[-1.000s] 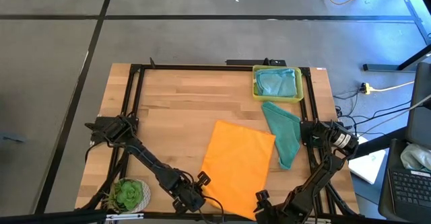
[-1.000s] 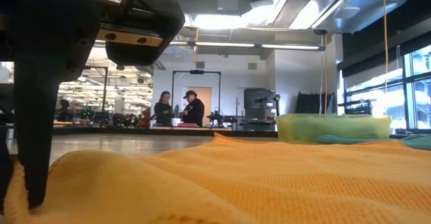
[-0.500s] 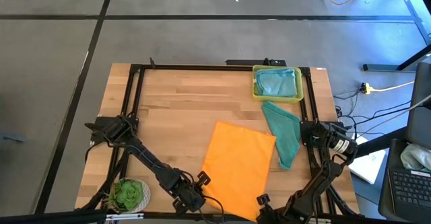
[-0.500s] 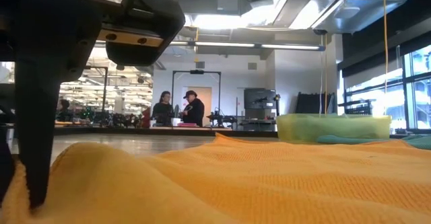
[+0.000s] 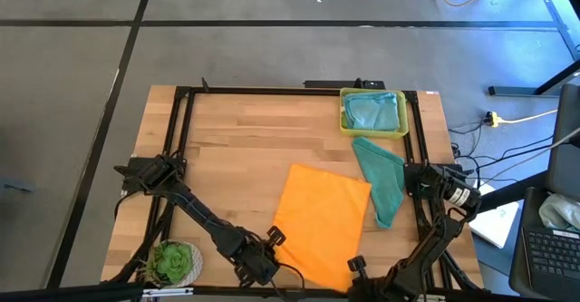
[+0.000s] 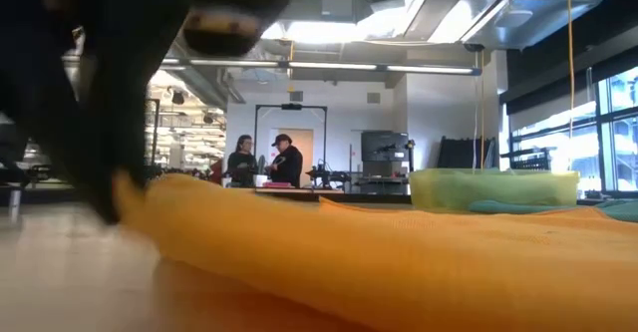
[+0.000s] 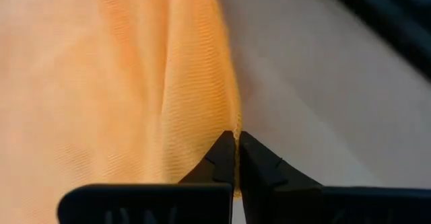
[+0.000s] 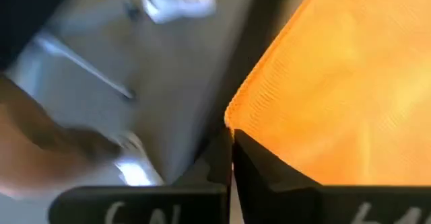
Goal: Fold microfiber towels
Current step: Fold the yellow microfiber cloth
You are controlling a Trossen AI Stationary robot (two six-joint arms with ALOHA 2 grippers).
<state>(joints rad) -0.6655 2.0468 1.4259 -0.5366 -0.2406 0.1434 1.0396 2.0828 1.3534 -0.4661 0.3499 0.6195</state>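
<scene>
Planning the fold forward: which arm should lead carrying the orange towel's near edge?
Neither alone: left gripper and right gripper are each shut on a near corner of the orange towel, so both should probably move together.

The orange towel [image 5: 319, 222] ends just above the high view's bottom edge; the left hand [image 6: 105, 187] blurs in the low view.

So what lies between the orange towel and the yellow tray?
In the high view, the teal towel lies crumpled between the orange towel and the yellow tray, just below the tray, overlapping the orange towel's right edge.

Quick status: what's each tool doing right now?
Left tool: closed on the orange microfiber towel edge.
Right tool: closed on the same towel's corner.
</scene>
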